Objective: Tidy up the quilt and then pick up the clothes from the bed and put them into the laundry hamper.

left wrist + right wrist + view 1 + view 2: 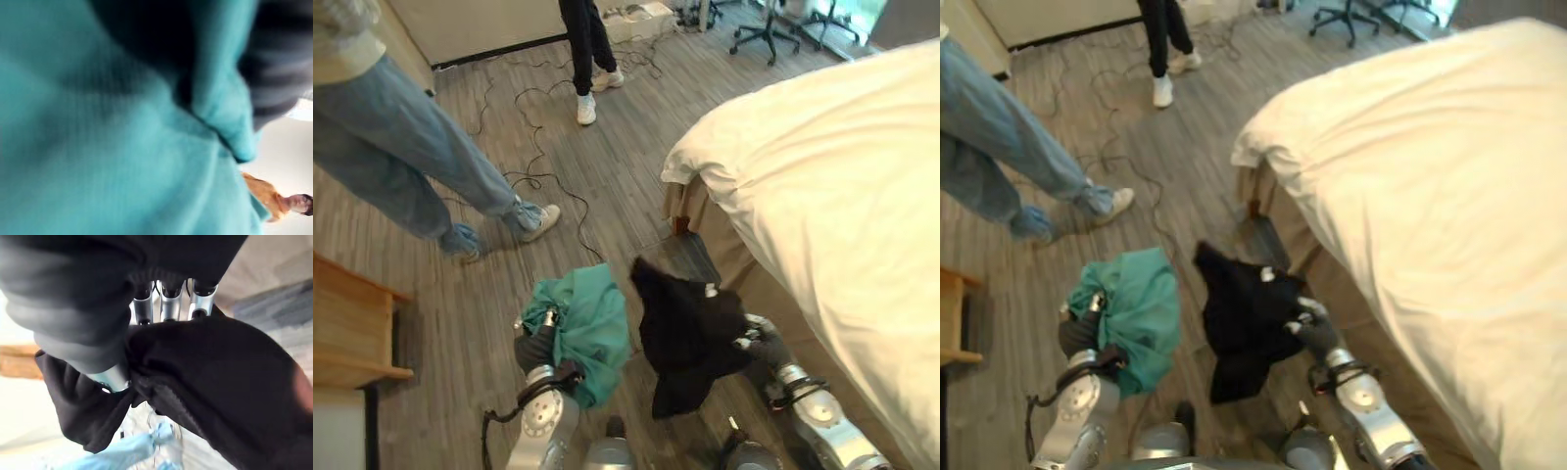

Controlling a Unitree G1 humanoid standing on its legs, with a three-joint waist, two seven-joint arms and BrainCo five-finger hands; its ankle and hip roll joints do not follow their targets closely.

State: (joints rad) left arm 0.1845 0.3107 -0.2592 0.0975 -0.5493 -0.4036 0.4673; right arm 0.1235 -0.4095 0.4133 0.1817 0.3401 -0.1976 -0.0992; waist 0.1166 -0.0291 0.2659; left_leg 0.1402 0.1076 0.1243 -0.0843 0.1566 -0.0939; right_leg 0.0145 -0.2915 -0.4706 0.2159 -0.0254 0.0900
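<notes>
My left hand (pixel 538 345) is shut on a teal garment (pixel 587 328) that hangs bunched above the wooden floor; the same teal garment (pixel 122 147) drapes right over the wrist camera. My right hand (pixel 756 341) is shut on a black garment (pixel 690 333), which dangles beside the bed; its fingers (pixel 164 303) and thumb pinch the black garment (pixel 220 382). The bed's cream quilt (pixel 832 176) lies spread smooth over the mattress at the right, one corner hanging near the bed's foot.
One person in blue jeans (pixel 411 166) stands on the floor at the left, another in dark trousers (pixel 585 49) farther back. Cables (pixel 533 147) trail across the floor. A wooden piece of furniture (pixel 347 328) sits at the left edge. Office chairs (pixel 769 34) stand at the back.
</notes>
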